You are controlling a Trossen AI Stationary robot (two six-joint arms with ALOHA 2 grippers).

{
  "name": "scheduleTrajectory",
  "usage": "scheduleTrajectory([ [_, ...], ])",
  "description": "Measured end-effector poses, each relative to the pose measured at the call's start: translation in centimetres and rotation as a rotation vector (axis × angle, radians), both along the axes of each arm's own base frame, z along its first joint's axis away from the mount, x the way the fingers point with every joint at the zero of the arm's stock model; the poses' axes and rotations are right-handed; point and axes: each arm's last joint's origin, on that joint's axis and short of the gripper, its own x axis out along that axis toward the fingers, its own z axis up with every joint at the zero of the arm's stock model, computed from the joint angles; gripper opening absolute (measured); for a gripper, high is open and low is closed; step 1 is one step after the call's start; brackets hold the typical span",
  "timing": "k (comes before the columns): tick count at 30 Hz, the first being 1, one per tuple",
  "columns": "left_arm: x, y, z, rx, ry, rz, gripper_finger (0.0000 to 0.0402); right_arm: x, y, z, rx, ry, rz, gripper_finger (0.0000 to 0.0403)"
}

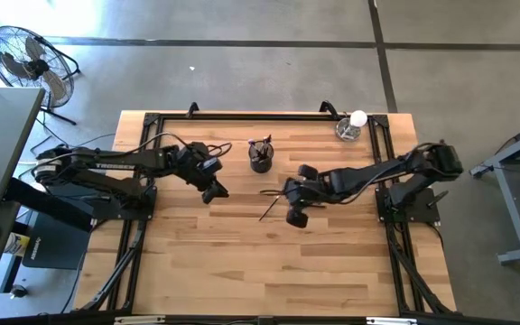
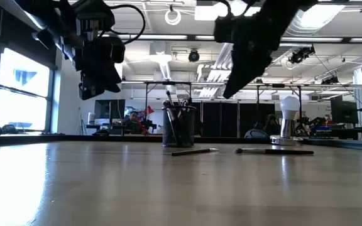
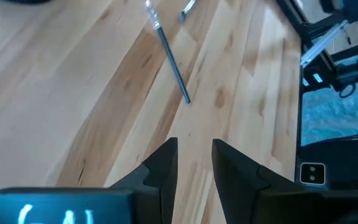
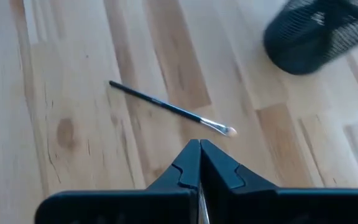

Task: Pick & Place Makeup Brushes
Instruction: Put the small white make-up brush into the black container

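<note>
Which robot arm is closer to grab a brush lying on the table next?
Probably right. The right tool hangs just beside the loose brush, though it is shut. The left tool is open but farther away.

Grey concrete floor (image 1: pixel 242 54), floor fan (image 1: pixel 27 63) (upper left), bright windows (image 2: pixel 17 94).

Two makeup brushes (image 1: pixel 271 204) lie on the table (image 1: pixel 242 271) before the cup (image 1: pixel 260 156), which seemingly holds more.

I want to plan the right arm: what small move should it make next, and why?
Probably open the right gripper and lower it onto the brush lying just ahead: its fingers are shut and empty above the table, and the mesh cup stands nearby.
</note>
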Motion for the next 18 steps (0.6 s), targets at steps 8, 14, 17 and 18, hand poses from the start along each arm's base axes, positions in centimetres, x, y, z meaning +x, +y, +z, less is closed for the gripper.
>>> scheduleTrajectory([
  [8, 0.2, 0.2, -0.4, -0.023, 0.034, 0.059, 0.0097, 2.9, 0.4, -2.0, -0.049, 0.269, 0.154, 0.0032],
  [14, 0.4, 0.3, -0.2, -0.008, 0.01, 0.087, 0.0097, 2.5, -1.1, -4.6, 0.014, 0.356, 0.213, 0.0082],
  [17, 0.6, 0.1, 0.0, -0.016, -0.01, 0.086, 0.0097, 2.2, -2.0, -5.2, 0.02, 0.374, 0.199, 0.0103],
  [18, 0.7, 0.0, 0.0, -0.015, -0.017, 0.087, 0.0097, 2.0, -2.2, -5.4, 0.018, 0.379, 0.206, 0.0109],
])
